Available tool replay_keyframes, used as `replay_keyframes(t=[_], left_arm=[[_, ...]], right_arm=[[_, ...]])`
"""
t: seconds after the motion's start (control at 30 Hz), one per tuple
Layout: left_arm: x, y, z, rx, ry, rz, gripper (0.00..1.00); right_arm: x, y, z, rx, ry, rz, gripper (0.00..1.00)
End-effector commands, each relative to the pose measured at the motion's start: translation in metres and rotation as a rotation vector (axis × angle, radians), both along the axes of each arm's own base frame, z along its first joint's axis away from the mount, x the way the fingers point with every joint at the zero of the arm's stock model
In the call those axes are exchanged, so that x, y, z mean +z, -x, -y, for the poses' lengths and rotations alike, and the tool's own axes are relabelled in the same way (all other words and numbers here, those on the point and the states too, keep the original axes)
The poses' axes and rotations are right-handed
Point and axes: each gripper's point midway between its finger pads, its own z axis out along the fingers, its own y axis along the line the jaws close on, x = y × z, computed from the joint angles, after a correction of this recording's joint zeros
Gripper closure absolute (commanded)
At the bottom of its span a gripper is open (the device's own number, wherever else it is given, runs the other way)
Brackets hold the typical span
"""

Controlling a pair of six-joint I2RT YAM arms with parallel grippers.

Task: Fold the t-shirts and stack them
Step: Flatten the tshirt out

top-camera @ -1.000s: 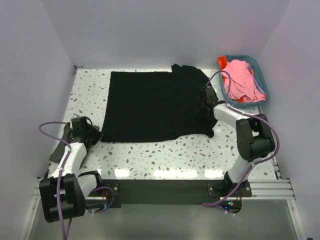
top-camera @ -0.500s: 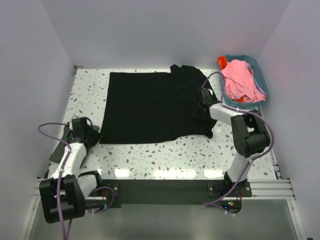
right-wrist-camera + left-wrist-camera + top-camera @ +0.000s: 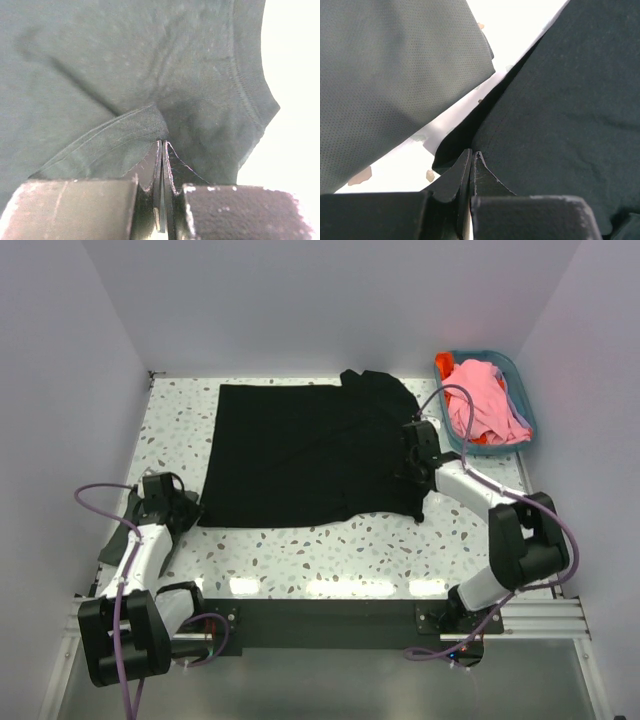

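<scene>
Right wrist view: a fold of the black t-shirt (image 3: 125, 60) is clamped in the right gripper (image 3: 163, 146); in the left wrist view, its corner hem is pinched by the left gripper (image 3: 471, 159), the rest spread ahead. Soft, limp cloth, judged best lifted by hems.

No text, label, brand, number or sign can be read in any view: not on the shirts, the basket, the arms or the desk.
</scene>
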Motion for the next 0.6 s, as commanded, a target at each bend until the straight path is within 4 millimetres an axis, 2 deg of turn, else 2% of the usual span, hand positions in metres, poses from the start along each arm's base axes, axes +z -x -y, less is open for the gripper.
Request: replay_keyframes(t=[0.0, 0.17, 0.33, 0.43, 0.57], left_arm=[[0.017, -0.008, -0.008, -0.002, -0.044, 0.041, 1.00], [0.021, -0.007, -0.008, -0.005, -0.056, 0.046, 1.00], [0.030, -0.008, -0.011, -0.010, -0.074, 0.061, 1.00], [0.036, -0.014, -0.010, -0.023, -0.071, 0.077, 1.00], [0.050, -0.028, -0.004, -0.069, -0.049, 0.113, 1.00]], right_arm=[[0.030, 0.001, 0.006, -0.033, 0.000, 0.076, 1.00], [0.053, 0.013, 0.012, -0.036, -0.010, 0.117, 1.00], [0.094, 0.029, 0.018, -0.028, -0.029, 0.211, 1.00], [0.119, 0.030, 0.020, -0.017, -0.033, 0.272, 1.00], [0.138, 0.028, 0.020, 0.007, -0.022, 0.317, 1.00]])
